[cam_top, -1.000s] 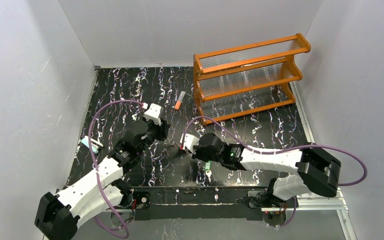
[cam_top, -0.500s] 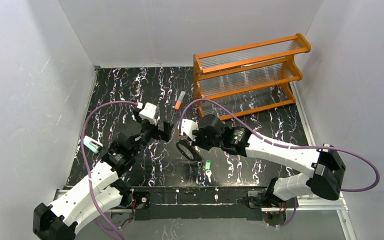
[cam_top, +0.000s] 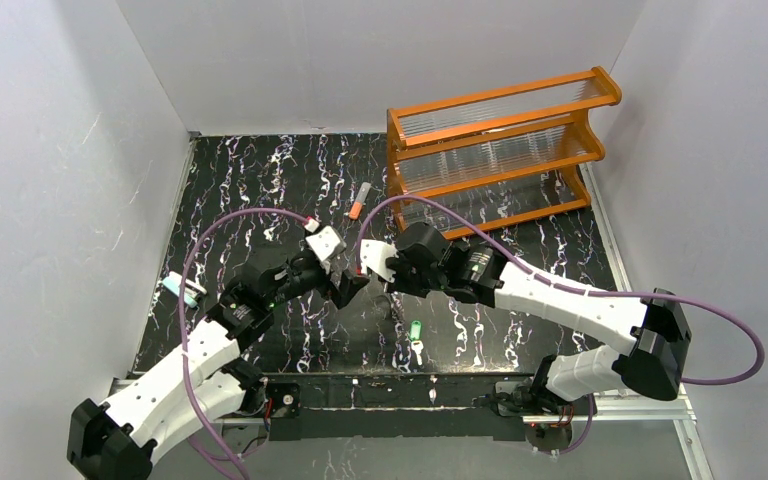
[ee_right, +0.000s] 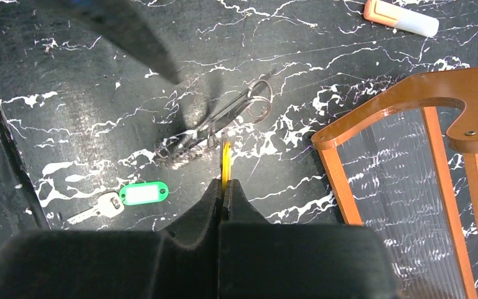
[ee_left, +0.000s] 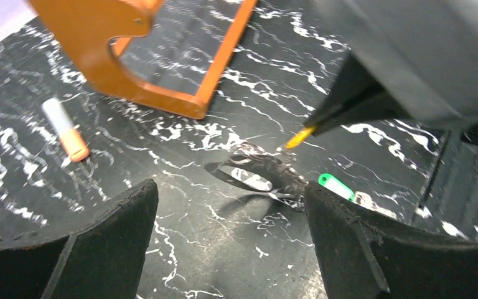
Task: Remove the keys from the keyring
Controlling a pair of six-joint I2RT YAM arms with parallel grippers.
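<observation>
Slipping is being risked: yellow key (ee_right: 226, 159) being pinched edge-on by right end effector (ee_right: 226, 184), keyring (ee_right: 215, 131) unheld by released left end effector (ee_left: 227, 193).

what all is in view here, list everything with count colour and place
table: 1, black with white veins
rack: 1, orange, far right of table
tube: 1, orange and grey, on table near rack
green key: 1, silvery with green tag, lying loose on table
keyring: 1, grey metal, just beyond yellow key
yellow key: 1, yellow head, pinched in right gripper
small light-blue item: 1, table's left edge
left gripper: 1, black, open, facing keyring
right gripper: 1, black, shut on yellow key
</observation>
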